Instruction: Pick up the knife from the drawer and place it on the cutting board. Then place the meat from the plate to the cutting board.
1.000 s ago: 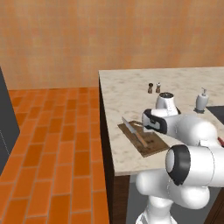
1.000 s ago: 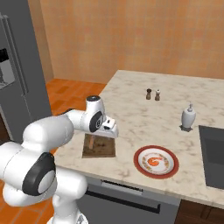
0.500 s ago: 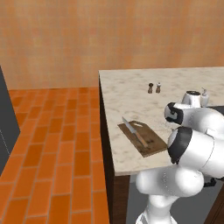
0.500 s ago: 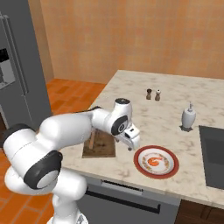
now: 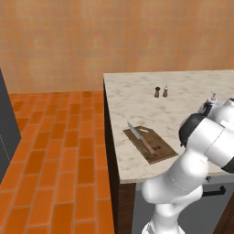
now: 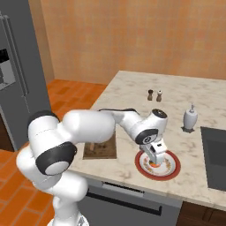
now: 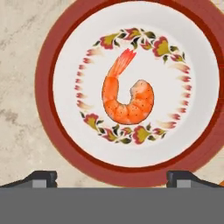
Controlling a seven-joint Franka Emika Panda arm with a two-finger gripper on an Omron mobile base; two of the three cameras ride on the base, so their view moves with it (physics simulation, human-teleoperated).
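The knife (image 5: 140, 138) lies diagonally on the dark cutting board (image 5: 157, 148) near the counter's front left corner. In the right base view, my gripper (image 6: 158, 154) hangs just above the red-rimmed plate (image 6: 170, 172), to the right of the cutting board (image 6: 100, 148). The hand view looks straight down on the meat (image 7: 127, 98), a curled orange shrimp in the middle of the plate (image 7: 48, 74). My gripper (image 7: 112, 177) is open, its fingertips (image 7: 39, 177) spread wide with nothing between them. The drawer is below the counter's front edge.
Salt and pepper shakers (image 6: 154, 95) stand at mid counter. A white soap bottle (image 6: 190, 118) sits beside the sink (image 6: 214, 154) on the right. A grey fridge (image 6: 17, 75) stands far left. The counter's front edge runs just below the plate.
My arm has swung right from over the cutting board to above the plate. The knife stays on the board.
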